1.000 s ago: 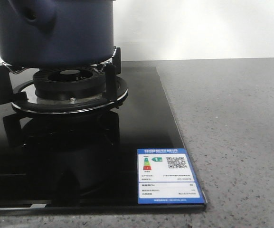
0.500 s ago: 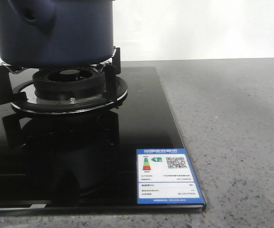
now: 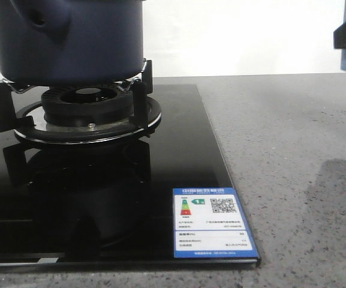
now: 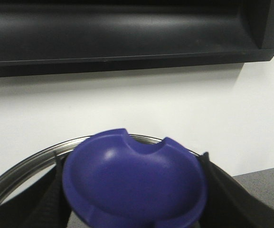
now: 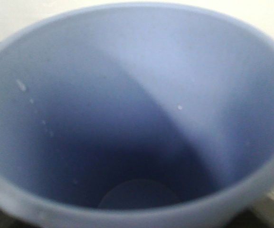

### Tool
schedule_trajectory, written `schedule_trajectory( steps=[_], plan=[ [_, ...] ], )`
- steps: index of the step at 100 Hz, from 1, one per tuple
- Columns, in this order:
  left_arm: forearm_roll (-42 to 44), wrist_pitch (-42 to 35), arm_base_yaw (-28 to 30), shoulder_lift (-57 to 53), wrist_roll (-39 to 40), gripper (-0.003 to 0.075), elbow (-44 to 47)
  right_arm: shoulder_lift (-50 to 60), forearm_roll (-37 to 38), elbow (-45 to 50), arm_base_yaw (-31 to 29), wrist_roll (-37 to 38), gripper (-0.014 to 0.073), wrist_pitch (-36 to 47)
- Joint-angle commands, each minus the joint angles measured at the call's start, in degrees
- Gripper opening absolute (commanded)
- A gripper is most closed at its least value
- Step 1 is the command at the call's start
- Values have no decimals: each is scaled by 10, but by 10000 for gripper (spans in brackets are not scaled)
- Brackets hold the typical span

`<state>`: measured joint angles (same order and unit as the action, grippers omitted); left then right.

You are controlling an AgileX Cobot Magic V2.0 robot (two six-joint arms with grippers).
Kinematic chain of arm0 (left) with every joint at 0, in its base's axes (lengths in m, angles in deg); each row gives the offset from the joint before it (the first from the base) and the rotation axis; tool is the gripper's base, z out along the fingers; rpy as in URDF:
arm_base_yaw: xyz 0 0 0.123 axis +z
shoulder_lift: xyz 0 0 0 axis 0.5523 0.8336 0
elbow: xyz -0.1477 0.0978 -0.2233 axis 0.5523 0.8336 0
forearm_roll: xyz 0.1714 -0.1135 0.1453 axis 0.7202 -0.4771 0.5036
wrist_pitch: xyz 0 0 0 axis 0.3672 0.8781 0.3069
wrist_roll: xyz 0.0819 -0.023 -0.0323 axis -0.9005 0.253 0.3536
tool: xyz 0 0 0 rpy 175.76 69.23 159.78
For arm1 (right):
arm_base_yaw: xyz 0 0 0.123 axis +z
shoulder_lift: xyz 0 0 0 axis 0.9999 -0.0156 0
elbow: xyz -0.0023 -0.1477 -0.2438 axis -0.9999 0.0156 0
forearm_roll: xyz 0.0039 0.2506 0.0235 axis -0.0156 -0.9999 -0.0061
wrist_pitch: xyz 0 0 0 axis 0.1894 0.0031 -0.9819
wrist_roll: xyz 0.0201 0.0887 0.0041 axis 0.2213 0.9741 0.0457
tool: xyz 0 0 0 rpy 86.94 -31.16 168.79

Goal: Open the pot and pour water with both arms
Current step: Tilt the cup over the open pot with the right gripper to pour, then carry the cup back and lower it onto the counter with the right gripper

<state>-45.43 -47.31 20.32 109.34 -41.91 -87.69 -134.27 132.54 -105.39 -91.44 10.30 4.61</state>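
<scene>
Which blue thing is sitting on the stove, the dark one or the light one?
The dark navy pot sits on the burner stand. The pale blue cup isn't on the stove; it fills the right wrist view, with nothing visible inside.

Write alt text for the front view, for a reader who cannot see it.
A large round dark navy-blue pot sits on the black burner grate of a glossy black glass cooktop, set in a grey speckled counter. A blue-bordered energy label is stuck near the cooktop's front corner.

A kitchen; gas hob (image 3: 101, 180) set in speckled stone counter (image 3: 292, 150).
</scene>
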Motion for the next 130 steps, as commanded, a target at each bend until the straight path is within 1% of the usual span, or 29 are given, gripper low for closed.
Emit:
schedule_trajectory(
  steps=[1, 7, 16, 32, 54, 64, 130],
  plan=[
    [-1, -57, 2, -10, 1, 372, -21, -20, 1, -14, -23, -35, 316, 107],
    [-1, -57, 2, -10, 1, 372, -21, -42, 1, -14, -34, -58, 316, 149],
    [-1, -57, 2, -10, 1, 372, -21, -74, -2, -14, -42, -87, 316, 180],
    [-1, -58, 2, -10, 1, 372, -21, -125, -3, -14, -58, -92, 316, 207],
    [-1, -58, 2, -10, 1, 372, -21, -162, -3, -14, -73, -93, 315, 255],
    [-1, -58, 2, -10, 1, 372, -21, -167, -3, -14, -73, -103, 315, 256],
    [-1, -58, 2, -10, 1, 372, -21, -167, -3, -14, -73, -102, 318, 255]
  ],
)
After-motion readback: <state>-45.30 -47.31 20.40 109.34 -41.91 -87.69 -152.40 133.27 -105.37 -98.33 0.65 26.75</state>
